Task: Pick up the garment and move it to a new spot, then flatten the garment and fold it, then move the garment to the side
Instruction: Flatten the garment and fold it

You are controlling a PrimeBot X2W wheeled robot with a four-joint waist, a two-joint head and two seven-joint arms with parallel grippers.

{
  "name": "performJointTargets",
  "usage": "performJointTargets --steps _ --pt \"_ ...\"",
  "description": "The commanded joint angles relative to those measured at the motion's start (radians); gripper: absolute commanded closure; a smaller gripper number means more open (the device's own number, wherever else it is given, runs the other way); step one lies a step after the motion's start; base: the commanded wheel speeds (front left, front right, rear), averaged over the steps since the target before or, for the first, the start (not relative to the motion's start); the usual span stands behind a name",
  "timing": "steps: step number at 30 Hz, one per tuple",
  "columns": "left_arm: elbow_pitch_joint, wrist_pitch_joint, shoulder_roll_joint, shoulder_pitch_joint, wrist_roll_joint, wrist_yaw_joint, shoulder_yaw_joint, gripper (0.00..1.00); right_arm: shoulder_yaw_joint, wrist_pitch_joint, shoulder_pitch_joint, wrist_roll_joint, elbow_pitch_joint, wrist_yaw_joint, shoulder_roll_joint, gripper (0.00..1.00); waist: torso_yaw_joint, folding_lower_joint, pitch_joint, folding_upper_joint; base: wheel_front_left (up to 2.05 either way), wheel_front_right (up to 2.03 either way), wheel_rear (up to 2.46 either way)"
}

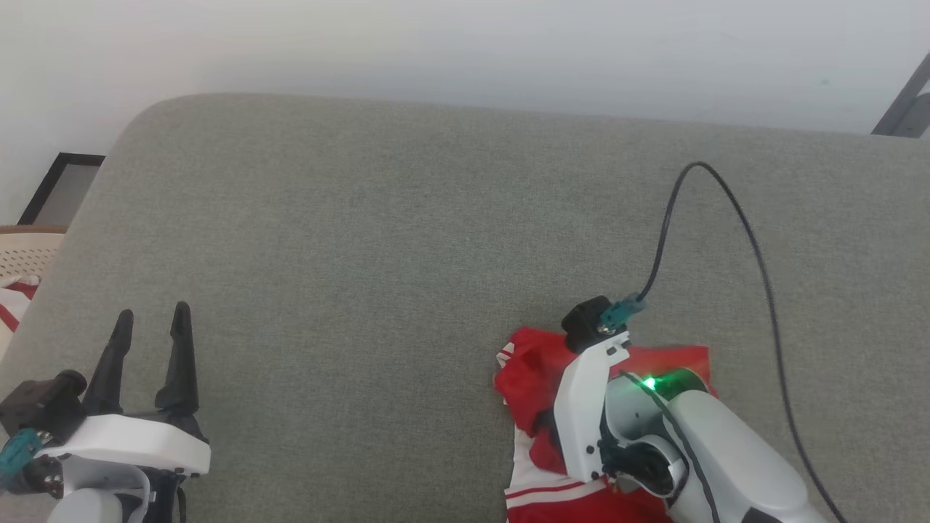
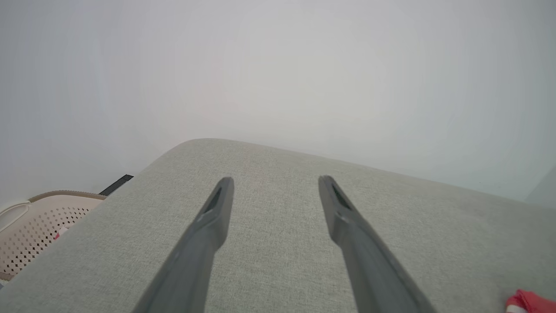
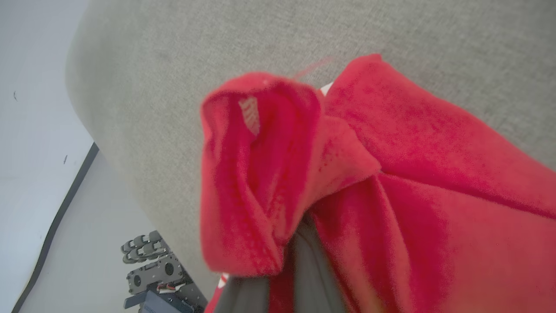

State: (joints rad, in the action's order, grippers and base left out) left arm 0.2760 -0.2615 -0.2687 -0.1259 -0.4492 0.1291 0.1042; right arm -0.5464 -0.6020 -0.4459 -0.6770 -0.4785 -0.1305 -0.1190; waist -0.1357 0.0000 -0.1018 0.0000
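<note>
Right claw (image 3: 302, 243) is clamped on a bunched fold of the garment (image 1: 534, 378). The grey cloth-covered tabletop (image 1: 378, 240) carries that red garment, crumpled near its front edge, right of middle. Left claw (image 1: 152, 319) hovers at front left, fingers spread wide. A pale striped patch (image 3: 249, 114) inside the fold is too blurred to read.

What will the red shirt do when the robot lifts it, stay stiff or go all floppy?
Probably floppy: the shirt is bunched in soft folds and droops around the shut right jaws. It is likely light, since the cloth looks thin. Hanging parts may drag on the grey cushion.
</note>
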Motion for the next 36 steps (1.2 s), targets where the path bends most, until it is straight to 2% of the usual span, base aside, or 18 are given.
performJointTargets --steps 1,3,4,8,12,19,30,36 --pt "0.002 -0.004 0.002 -0.012 -0.014 0.002 -0.001 0.00 0.004 0.017 -0.017 0.012 -0.022 0.000 0.003 0.66 -0.001 0.0000 0.000 0.0000 0.00 0.00 0.00" --pt "0.003 -0.004 0.002 -0.015 -0.015 0.002 0.000 0.00 -0.015 0.035 -0.029 0.021 -0.063 0.000 0.017 0.49 -0.001 0.0000 0.001 0.0000 0.00 0.00 0.00" --pt "0.003 -0.004 0.002 -0.014 -0.016 0.002 0.003 0.00 -0.018 0.044 -0.035 0.016 -0.077 0.000 0.020 0.00 0.000 0.0000 0.001 0.0000 0.00 0.00 0.00" --pt "-0.003 -0.004 0.001 -0.001 -0.020 0.002 0.024 0.00 -0.044 0.054 -0.066 0.013 -0.099 0.000 0.017 0.00 0.017 0.0000 0.004 0.0000 0.00 0.00 0.00" --pt "-0.009 -0.004 -0.001 0.016 -0.020 0.002 0.044 0.00 -0.068 0.054 -0.089 -0.005 -0.056 0.000 0.002 0.00 0.043 0.0000 0.009 0.0000 0.00 0.00 0.00" --pt "-0.022 -0.004 -0.006 0.029 -0.007 0.002 0.064 0.00 -0.039 0.123 -0.077 0.003 0.054 0.000 -0.082 0.00 0.090 0.0000 0.024 0.0000 0.00 0.00 0.00" --pt "-0.054 -0.004 -0.027 0.078 0.001 0.002 0.106 0.00 0.143 0.344 0.007 0.063 0.150 0.000 -0.199 0.00 0.188 0.0000 0.036 0.0000 0.00 0.00 0.00" --pt "-0.064 -0.004 -0.034 0.105 0.004 0.002 0.130 0.00 0.231 0.468 0.057 0.114 0.144 0.000 -0.219 0.00 0.222 0.0000 0.045 0.0000 0.00 0.00 0.00"
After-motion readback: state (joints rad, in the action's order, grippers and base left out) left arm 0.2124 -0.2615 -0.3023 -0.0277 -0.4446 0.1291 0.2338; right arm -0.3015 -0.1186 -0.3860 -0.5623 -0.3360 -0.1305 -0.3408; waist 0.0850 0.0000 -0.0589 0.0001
